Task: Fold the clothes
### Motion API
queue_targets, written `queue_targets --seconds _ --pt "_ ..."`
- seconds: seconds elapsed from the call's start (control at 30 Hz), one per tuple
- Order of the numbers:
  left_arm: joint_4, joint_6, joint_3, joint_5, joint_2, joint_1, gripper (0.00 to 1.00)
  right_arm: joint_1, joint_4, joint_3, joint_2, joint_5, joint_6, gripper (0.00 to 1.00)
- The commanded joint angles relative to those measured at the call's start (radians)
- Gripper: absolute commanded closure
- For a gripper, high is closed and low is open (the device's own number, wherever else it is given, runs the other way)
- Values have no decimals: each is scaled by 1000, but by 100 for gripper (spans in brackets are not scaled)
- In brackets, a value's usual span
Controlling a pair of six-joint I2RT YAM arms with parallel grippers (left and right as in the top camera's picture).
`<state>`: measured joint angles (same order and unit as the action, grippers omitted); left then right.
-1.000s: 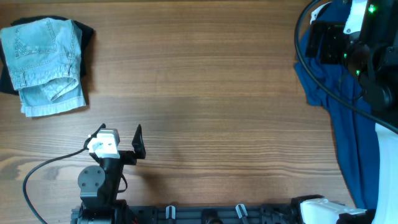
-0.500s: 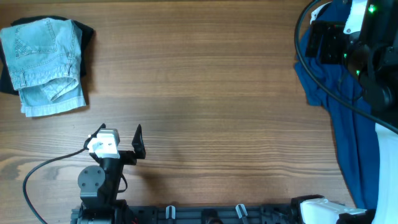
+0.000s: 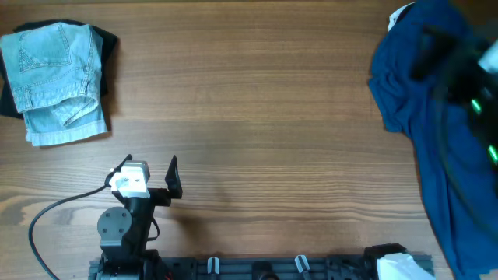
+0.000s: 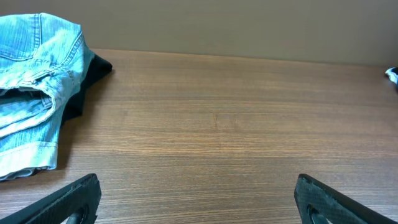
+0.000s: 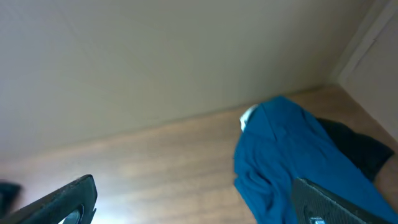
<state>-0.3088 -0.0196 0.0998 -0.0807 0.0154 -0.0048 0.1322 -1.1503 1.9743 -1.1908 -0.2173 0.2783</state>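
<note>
Spread wide and empty at left jaws and right jaws; nearer the right, ahead and rightward of them, dark-blue garment [image 3: 424, 155], lengthwise near-to-far down the right side of the worktop [image 3: 257, 101].

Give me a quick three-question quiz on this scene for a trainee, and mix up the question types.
1. True or false: the shorts lie on top of a black garment.
2. The left gripper is: A) open and empty, B) shut on the shorts, C) shut on the blue garment.
3. On which side of the table is the blue garment?
Key: 1 true; 2 A; 3 the right.
</note>
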Motion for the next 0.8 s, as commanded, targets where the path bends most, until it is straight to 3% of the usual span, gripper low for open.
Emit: queue_targets --seconds 0.0,0.1,0.3,0.63,0.7,0.77 --pt "6 12 -6 -16 -11 -5 0 4 8 -81 156 -28 70 0" --pt "6 12 -6 -16 -11 -5 0 4 17 -201 299 -60 79 0" --pt "6 12 -6 -16 -11 -5 0 4 100 -529 597 -132 235 0" --pt "6 13 -6 -16 -11 -5 0 4 559 -1438 1021 -123 423 0" --pt "6 13 -6 -16 -11 -5 0 4 648 -1582 1062 -85 371 0" --pt "6 13 -6 -16 -11 -5 0 4 718 -1669 1074 -20 206 0"
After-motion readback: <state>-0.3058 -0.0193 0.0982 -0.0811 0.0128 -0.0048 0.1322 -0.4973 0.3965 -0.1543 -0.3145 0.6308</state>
